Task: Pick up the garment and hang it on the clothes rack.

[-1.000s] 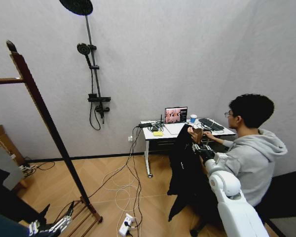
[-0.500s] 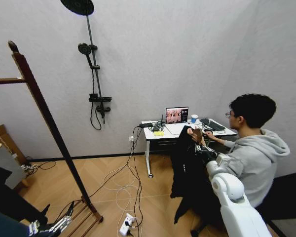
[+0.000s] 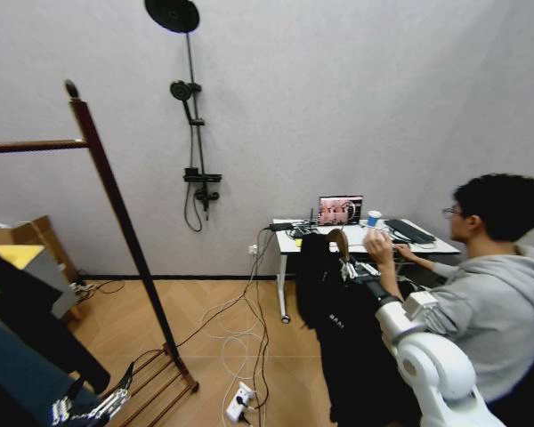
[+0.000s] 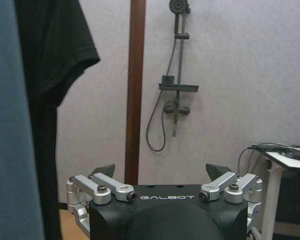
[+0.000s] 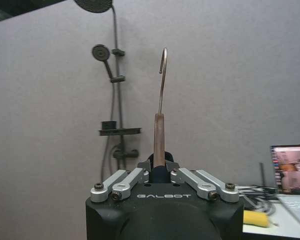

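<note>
Right pincer (image 5: 159, 172) clamped on the garment's (image 3: 356, 347) hanger (image 5: 159, 137); risk: hem snagging the counter (image 3: 289, 241) while swinging toward the clothes rack (image 3: 116, 205).

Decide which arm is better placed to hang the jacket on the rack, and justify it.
Right, most likely: the right hand is shut on the jacket's hanger. The left hand hangs open and low beside the rack.
</note>
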Tool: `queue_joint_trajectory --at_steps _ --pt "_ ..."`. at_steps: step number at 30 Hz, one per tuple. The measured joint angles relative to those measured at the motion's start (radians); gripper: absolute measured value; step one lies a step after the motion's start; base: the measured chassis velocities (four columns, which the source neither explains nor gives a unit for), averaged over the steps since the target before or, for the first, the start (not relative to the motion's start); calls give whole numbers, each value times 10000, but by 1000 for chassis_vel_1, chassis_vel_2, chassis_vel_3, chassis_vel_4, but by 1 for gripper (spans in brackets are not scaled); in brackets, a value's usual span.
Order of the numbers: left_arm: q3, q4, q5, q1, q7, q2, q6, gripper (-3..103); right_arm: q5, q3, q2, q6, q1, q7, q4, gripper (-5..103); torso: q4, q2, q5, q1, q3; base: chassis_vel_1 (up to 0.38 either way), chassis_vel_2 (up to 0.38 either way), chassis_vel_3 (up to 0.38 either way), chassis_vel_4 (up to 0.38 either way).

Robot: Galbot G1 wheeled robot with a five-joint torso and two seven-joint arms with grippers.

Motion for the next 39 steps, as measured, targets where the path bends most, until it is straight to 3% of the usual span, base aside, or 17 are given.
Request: queue_joint_trajectory --at_steps 7,19,31,39 --pt "0 0 0 0 0 0 0 100 313 -141 57 -597 193 -369 381 14 2 0 -2 0 0 114 118 117 123" --pt "0 0 0 0 -1 0 0 100 72 -311 155 -554 227 -363 239 14 2 -1 -1 0 1 129 123 117 124" --pt "0 0 0 0 -1 0 0 100 -403 -411 241 -439 184 -837 151 14 0 -2 -1 0 1 125 124 132 134" --pt "0 0 0 0 -1 0 0 100 -561 -401 310 -383 243 -646 -37 14 0 -2 1 1 1 117 129 124 118"
